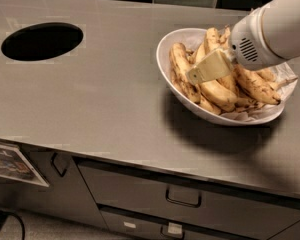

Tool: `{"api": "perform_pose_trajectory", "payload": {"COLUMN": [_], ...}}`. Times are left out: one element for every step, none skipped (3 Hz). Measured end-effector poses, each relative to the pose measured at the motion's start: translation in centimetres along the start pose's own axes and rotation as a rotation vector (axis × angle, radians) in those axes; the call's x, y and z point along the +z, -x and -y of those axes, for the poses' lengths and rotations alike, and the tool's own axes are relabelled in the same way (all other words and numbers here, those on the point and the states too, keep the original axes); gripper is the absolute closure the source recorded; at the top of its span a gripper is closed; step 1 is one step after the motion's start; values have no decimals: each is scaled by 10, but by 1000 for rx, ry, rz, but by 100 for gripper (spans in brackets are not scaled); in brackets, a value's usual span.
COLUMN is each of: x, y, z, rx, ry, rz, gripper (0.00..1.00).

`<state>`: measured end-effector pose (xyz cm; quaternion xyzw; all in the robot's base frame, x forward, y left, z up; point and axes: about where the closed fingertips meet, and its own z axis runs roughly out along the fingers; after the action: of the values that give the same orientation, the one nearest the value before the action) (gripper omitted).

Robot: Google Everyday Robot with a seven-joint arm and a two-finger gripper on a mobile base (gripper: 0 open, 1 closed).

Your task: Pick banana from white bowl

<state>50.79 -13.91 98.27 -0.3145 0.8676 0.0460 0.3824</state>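
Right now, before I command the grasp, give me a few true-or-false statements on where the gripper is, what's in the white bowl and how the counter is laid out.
1. The gripper hangs over the white bowl. True.
2. The bowl holds one banana. False: several bananas are piled in it.
3. A round hole is cut in the grey counter, apart from the bowl. True.
4. The bowl stands next to the hole. False: it stands on the opposite side of the counter, with bare surface between them.
5. Drawers with a handle sit under the counter. True.
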Motion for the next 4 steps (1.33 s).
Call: {"api": "perform_pose_trajectory", "payload": {"x": [-1,-5,-8,-7], "y": [4,11,15,17], "z": [-2,-6,-5,-1], "rx": [-3,-8,-13,-6], "ry": [-13,-41,-85,-128], "rz": [5,21,31,38], "gripper": [31,31,31,31]}}
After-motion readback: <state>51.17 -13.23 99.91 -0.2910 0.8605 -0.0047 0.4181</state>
